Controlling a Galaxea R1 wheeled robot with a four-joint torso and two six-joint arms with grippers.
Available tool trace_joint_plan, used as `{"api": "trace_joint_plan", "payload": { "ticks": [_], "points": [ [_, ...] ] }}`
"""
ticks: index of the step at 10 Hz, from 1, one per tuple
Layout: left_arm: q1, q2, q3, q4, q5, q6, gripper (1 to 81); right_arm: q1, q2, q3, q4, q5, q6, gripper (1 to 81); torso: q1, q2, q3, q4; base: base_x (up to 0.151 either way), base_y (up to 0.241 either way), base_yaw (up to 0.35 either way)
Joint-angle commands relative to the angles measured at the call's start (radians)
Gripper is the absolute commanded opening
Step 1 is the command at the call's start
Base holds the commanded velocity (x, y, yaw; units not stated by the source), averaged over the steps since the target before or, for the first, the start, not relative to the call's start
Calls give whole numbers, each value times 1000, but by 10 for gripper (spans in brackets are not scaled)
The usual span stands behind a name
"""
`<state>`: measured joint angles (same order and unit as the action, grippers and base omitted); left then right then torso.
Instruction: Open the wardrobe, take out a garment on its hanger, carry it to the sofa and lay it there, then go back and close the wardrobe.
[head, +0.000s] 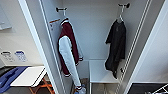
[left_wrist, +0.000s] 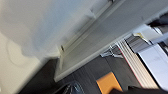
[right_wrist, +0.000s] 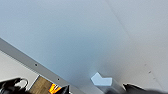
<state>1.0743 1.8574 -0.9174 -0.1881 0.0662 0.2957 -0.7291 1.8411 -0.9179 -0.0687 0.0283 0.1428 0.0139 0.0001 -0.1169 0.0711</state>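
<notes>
Head view, step in hand: my wardrobe (head: 98, 30) stands open in front of me, so I judge the job now is taking the garment (head: 116, 47) off its peg.
Head view, doing it well: I should lift the hanger (head: 120, 15) by its hook up and clear of the black peg (head: 124, 5), rather than tugging at the limp cloth, which would likely slide off.
Head view, the garment: plain black, short-sleeved, hanging slack on the right side of the interior above the low white shelf (head: 100, 71).
Head view, what to avoid: the maroon jacket (head: 68, 48) with white sleeves hangs on the left side, well apart; that one stays.
Left wrist view: the edge of a white wardrobe door (left_wrist: 100, 42) and dark floor (left_wrist: 82, 77), with an orange object (left_wrist: 108, 82) lying on it.
Left end effector: I cannot tell how wide it stands.
Right wrist view: a plain white panel (right_wrist: 75, 37) close up, with a small white handle (right_wrist: 102, 81) on it.
Right end effector: I cannot tell its state either.
</notes>
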Motion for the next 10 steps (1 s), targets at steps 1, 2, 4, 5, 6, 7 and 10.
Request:
{"api": "trace_joint_plan", "payload": {
  "ticks": [1,2,4,5,6,7,10],
  "points": [
    [69,-88,60,-14,-98,39,811,-32,-121,99,-28,-62,29,811,0,0,0,0,0,0,0],
    [134,-98,33,-16,-213,37,811,-57,-150,37,-29,-64,35,811,-1,-1,0,0,0,0,0],
    [209,-70,-39,-16,-324,29,811,-117,-146,-178,33,-62,96,811,-5,-3,2,0,0,0,0],
    [221,-39,-81,-19,-327,28,811,-146,-124,-275,56,-62,116,811,-5,-3,2,0,0,0,0],
    [230,3,-141,-37,-327,19,811,-175,-81,-380,72,-64,132,811,-6,-4,2,0,0,0,0],
    [249,60,-213,-57,-325,16,811,-220,-38,-482,79,-64,136,811,-6,-4,3,0,0,0,0],
    [249,213,-375,-109,-362,3,811,-350,95,-689,98,-64,133,811,-7,-5,3,0,0,0,0]
  ]
}}
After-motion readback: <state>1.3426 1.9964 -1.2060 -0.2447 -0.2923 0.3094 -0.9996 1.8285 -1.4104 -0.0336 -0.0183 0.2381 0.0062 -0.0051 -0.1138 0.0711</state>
